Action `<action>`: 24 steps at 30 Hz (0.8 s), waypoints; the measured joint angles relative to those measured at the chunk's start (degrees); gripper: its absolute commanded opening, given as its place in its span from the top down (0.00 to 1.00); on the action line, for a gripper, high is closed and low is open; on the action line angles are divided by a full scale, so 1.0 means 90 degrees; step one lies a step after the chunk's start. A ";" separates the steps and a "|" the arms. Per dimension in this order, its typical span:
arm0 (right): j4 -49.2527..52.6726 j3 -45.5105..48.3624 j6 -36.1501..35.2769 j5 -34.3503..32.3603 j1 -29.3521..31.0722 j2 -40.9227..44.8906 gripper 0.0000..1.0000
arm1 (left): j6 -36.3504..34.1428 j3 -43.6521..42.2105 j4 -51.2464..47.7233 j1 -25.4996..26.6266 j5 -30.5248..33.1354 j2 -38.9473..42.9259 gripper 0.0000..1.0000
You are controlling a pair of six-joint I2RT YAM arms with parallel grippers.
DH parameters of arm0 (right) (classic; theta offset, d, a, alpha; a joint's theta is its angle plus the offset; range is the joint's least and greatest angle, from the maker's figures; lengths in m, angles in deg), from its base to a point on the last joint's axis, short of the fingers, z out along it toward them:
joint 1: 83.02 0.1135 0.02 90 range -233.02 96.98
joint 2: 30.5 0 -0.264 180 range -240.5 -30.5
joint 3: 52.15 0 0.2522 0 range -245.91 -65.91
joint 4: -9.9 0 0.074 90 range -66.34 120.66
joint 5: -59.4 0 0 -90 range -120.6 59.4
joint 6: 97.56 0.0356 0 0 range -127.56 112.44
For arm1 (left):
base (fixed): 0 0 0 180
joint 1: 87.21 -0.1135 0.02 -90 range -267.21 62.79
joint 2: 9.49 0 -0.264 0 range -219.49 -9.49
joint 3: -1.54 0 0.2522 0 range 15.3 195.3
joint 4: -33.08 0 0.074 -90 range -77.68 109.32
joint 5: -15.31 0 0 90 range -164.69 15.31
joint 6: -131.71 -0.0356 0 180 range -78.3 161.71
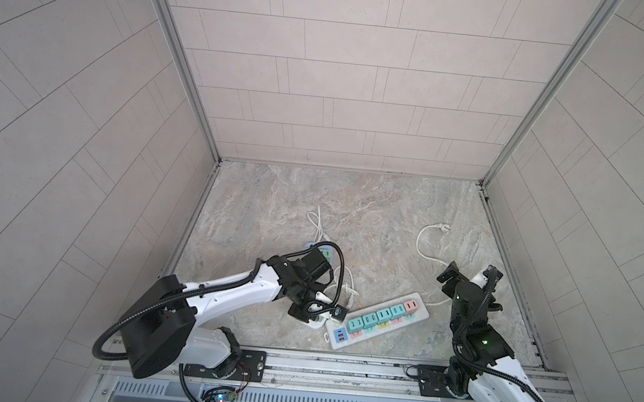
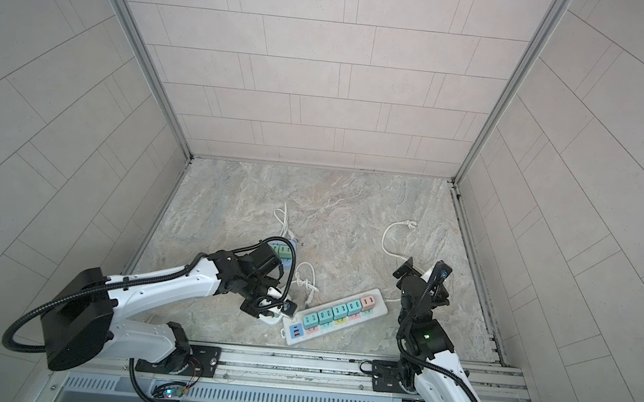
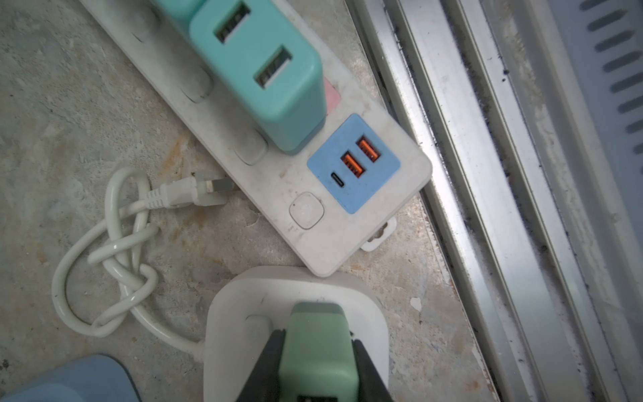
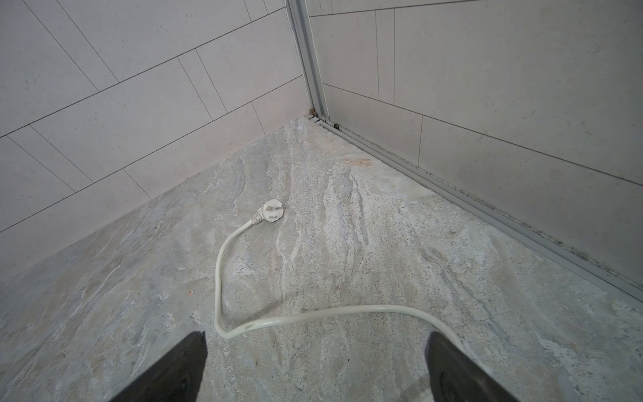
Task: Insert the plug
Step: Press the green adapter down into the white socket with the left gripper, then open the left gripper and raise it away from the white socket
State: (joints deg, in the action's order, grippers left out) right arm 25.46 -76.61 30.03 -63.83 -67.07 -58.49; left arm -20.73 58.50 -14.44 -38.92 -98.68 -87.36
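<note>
Left gripper point(image 3: 315, 369) clamped green charger point(image 3: 316, 330), seemingly seating it into white socket block point(image 3: 233, 313). Right gripper point(image 4: 316, 369) gaped, empty. Next move likely needed straight downward press.

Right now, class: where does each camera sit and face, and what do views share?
Both top views: overhead, looking down; left arm and right arm show.
Left wrist: on left arm, down past left gripper, shut on green adapter, at power strip.
Right wrist: on right arm, past open right gripper at white plug.
Shared with top views: power strip, white plug.
</note>
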 measured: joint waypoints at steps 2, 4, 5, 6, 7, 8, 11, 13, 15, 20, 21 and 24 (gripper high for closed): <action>0.0000 0.0000 0.0000 0.0000 0.0000 0.0000 0.00 | -0.0019 0.0032 0.0012 0.0000 -0.0034 -0.0073 1.00; 0.0000 0.0000 0.0000 0.0002 0.0000 0.0000 0.00 | -0.0029 0.0034 0.0034 0.0005 -0.0056 -0.0126 0.96; 0.0000 0.0000 0.0000 0.0000 0.0000 0.0005 0.00 | -0.0032 0.0044 0.0053 0.0010 -0.0061 -0.0153 0.85; 0.0000 0.0000 0.0000 0.0002 0.0000 0.0012 0.00 | -0.0029 0.0053 0.0070 0.0012 -0.0063 -0.0168 0.74; 0.0000 0.0000 0.0000 0.0002 0.0000 0.0019 0.00 | -0.0017 0.0068 0.0087 0.0012 -0.0070 -0.0177 0.63; 0.0000 0.0000 0.0000 0.0005 0.0000 0.0027 0.00 | -0.0019 0.0083 0.0124 0.0012 -0.0070 -0.0175 0.56; 0.0000 0.0000 0.0000 0.0017 0.0000 0.0027 0.00 | 0.0039 -0.0068 0.0291 0.0032 0.0027 -0.0313 0.48; 0.0007 0.0000 0.0000 0.0022 0.0000 0.0029 0.00 | 0.0078 -0.0131 0.0357 0.0039 0.0131 -0.0214 0.34; 0.0010 0.0000 0.0000 0.0024 0.0000 0.0027 0.00 | 0.0112 -0.0221 0.0347 0.0041 0.0240 -0.0046 0.31; -0.0005 0.0000 0.0000 0.0019 0.0000 0.0000 0.00 | 0.0180 -0.0257 0.0357 0.0044 0.0420 0.0962 0.29; -0.0022 0.0000 0.0000 0.0012 0.0000 -0.0029 0.00 | 0.0226 -0.0248 0.0406 0.0044 0.0430 0.1253 0.28; 0.0007 -0.0007 0.0002 -0.0034 -0.0019 -0.0153 0.00 | 0.0522 -0.0236 0.0804 0.0041 0.0466 0.2113 0.22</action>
State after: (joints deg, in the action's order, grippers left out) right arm 25.53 -76.68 30.05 -64.14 -67.25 -59.87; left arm -16.03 56.38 -7.20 -38.55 -94.48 -68.34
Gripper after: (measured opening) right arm 0.999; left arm 0.748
